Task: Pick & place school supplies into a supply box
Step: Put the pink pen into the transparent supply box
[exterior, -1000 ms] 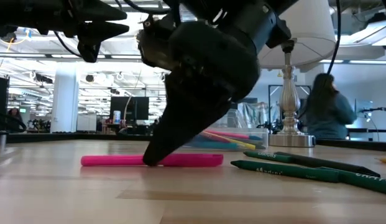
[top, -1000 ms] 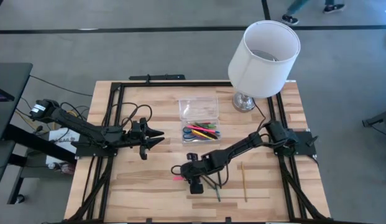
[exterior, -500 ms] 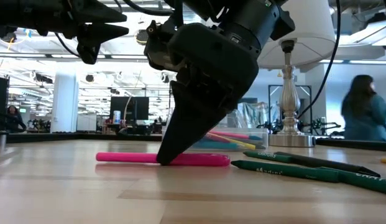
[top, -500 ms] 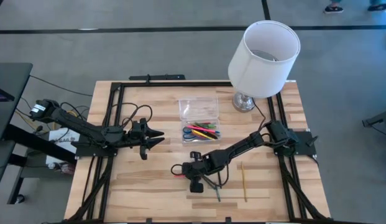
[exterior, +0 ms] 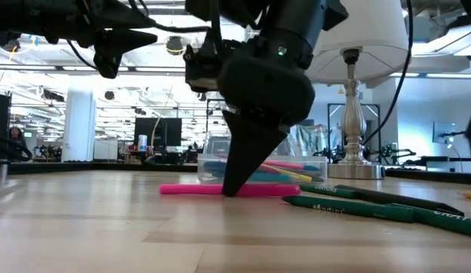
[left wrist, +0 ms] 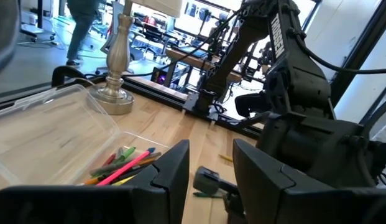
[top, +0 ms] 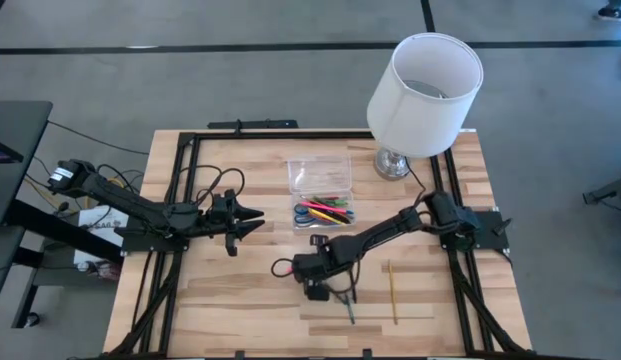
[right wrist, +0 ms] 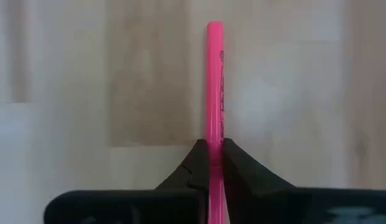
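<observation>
Two grippers work over the wooden desk. Toward the left edge, the left gripper [top: 252, 220] hangs above the boards with its fingers spread and nothing between them; the low view shows it well up off the surface. Near the desk's middle, toward the front edge, the right gripper [exterior: 233, 189] is pressed onto a pink pen [right wrist: 215, 87], its two dark tapered fingers pinching the round, smooth barrel. From above, the arm covers nearly all of that pen. At desk height the pen lies flat, its long axis across the view, its middle partly hidden behind the fingers. Behind it, toward the back edge, sits the clear plastic box [top: 320, 185], lid open, holding a bundle of coloured pens whose count is hard to make out. Just right of the gripper lie green markers [exterior: 356, 206] with print too small to read. Farther right a thin yellow pencil [top: 393, 292] runs front to back. At the back right corner stands a lamp [top: 425, 82], white shade on a chrome base.
</observation>
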`<state>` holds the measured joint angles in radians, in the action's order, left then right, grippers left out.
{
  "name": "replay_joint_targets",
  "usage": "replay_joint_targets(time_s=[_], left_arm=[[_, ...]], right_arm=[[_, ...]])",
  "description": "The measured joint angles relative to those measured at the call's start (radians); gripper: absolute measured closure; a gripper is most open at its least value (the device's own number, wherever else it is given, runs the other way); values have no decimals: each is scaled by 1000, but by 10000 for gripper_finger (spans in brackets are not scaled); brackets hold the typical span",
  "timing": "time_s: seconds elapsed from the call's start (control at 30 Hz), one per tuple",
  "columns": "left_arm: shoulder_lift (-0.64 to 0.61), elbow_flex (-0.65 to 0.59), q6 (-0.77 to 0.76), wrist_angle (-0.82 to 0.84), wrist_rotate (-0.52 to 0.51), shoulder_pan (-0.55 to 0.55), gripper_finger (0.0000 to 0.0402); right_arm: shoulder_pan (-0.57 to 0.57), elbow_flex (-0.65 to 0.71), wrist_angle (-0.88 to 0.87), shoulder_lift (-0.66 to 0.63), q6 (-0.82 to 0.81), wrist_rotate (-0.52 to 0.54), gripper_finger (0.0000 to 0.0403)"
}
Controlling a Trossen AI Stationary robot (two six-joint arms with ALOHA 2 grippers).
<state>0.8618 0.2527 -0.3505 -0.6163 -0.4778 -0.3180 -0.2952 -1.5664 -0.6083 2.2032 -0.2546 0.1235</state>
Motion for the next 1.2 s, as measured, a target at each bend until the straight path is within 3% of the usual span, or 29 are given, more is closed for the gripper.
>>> replay_joint_targets(time_s=[0.43, 0.8, 1.2], left_arm=[[-26, 0, 4, -3, 9, 0, 286], [-142, 0, 67, 1, 10, 0, 286], [-236, 0, 38, 121, 10, -31, 286]], right_arm=[[53, -102, -191, 1, 0, 17, 396], [105, -220, -348, -2, 64, 14, 395], [225, -337, -533, -5, 106, 14, 393]])
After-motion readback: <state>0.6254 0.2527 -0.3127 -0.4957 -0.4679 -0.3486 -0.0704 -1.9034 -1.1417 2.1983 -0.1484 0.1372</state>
